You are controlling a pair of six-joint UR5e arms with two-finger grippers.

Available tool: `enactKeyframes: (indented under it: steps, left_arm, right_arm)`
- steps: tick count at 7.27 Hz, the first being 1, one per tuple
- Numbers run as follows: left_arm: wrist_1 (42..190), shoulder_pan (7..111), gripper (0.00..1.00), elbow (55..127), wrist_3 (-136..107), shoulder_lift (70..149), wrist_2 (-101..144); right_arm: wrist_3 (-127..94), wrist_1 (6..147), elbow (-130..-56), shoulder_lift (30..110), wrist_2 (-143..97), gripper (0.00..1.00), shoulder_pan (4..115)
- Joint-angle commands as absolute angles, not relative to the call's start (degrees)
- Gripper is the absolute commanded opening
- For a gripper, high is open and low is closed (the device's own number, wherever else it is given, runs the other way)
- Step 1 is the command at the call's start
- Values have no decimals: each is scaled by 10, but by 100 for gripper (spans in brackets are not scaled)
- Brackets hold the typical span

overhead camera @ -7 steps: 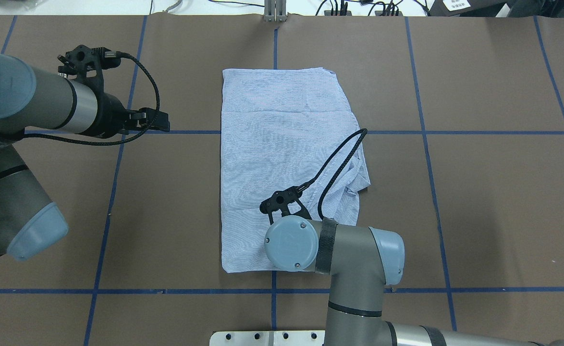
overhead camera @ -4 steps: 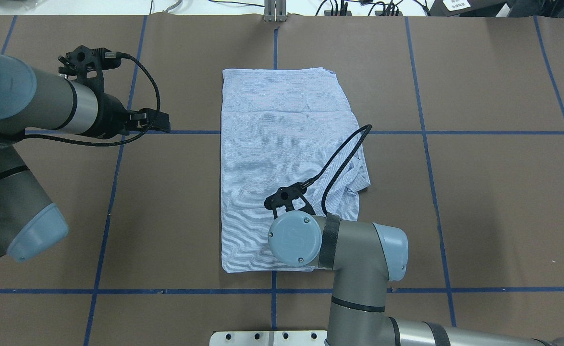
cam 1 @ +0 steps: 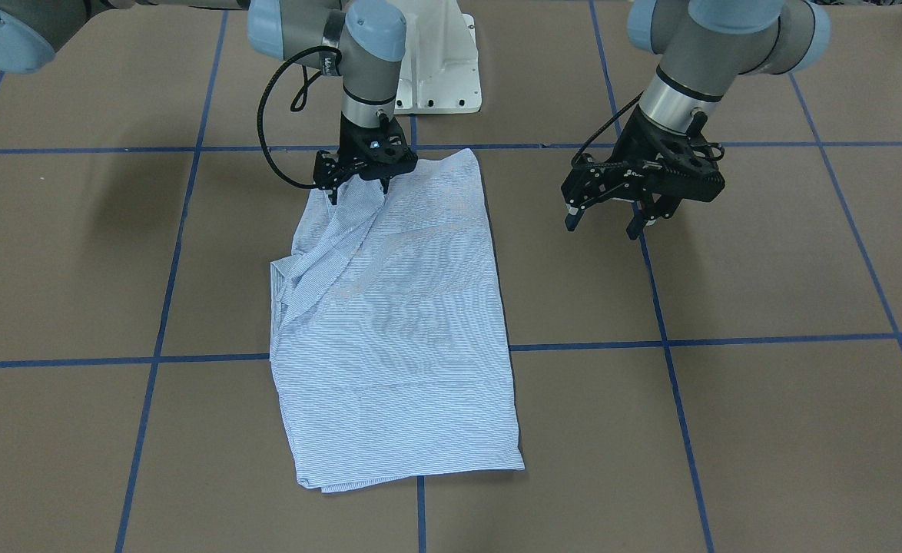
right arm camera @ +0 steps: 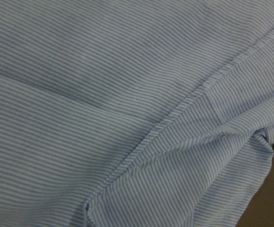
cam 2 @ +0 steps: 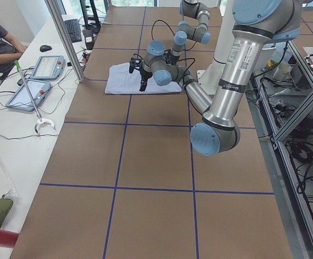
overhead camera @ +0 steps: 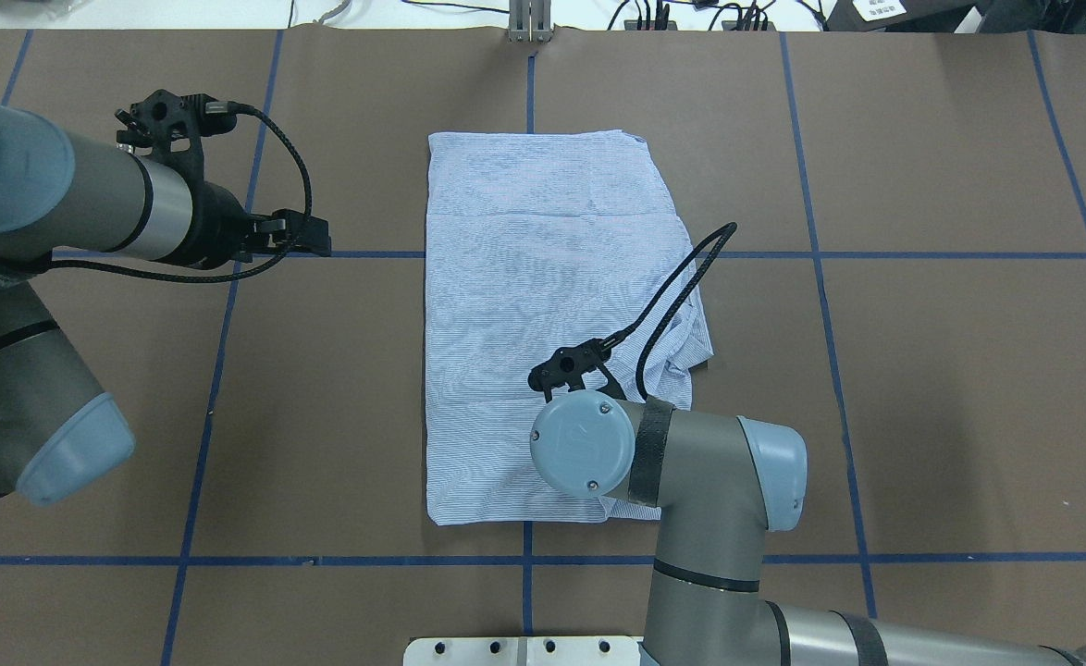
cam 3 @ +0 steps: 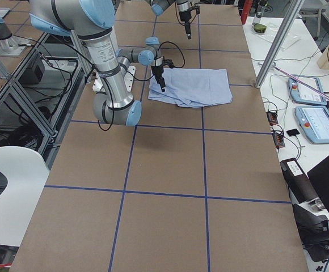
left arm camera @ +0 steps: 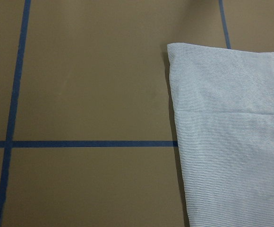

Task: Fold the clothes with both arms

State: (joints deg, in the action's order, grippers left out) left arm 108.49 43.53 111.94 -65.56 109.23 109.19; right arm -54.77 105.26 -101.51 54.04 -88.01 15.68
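Observation:
The light blue striped shirt point(overhead camera: 524, 305) lies folded into a long rectangle at the table's middle, with a crumpled bulge point(overhead camera: 686, 356) on its right edge. It also shows in the front view point(cam 1: 397, 330). My right gripper point(cam 1: 359, 193) points down at the shirt's near right corner, jaws apart, tips at the fabric, with wrinkles running from it. In the overhead view my right wrist point(overhead camera: 585, 444) hides it. The right wrist view shows mostly striped cloth and a seam point(right arm camera: 175, 111). My left gripper point(cam 1: 603, 226) is open and empty, hovering left of the shirt point(overhead camera: 314, 236).
The brown table cover point(overhead camera: 922, 370) is marked by blue tape lines point(overhead camera: 820, 254). The white pedestal base point(cam 1: 439, 69) stands at the robot's edge. A metal post point(overhead camera: 529, 23) and cables sit at the far edge. A seated operator point(cam 2: 0, 38) and tablets point(cam 2: 40, 67) are beyond it.
My right arm has shifted a little to the right and away from the robot over the shirt. The shirt and my left arm have hardly moved.

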Motion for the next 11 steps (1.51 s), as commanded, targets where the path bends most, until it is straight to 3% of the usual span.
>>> enactKeyframes:
  steps: [1, 3, 4, 8, 9, 11]
  left_arm:
    - [1085, 435, 100, 1119, -656, 1094, 1092]
    - [1084, 435, 100, 1119, -654, 1095, 1092]
    - [1084, 436, 100, 1119, -653, 1095, 1092]
    - [1084, 436, 100, 1118, -651, 1095, 1092]
    - [1084, 436, 100, 1119, -652, 1095, 1092]
    - [1084, 435, 100, 1119, -651, 1096, 1092]
  right_arm:
    - [-548, 1058, -1016, 542, -880, 99, 155]
    - [-548, 1053, -1015, 539, -884, 98, 154]
    - [-549, 1048, -1017, 535, -886, 90, 154]
    - [-549, 1022, -1020, 536, -906, 13, 154]
    - [-549, 1017, -1019, 538, -906, 2, 154]
    - [-549, 1017, -1019, 538, -906, 0, 152]
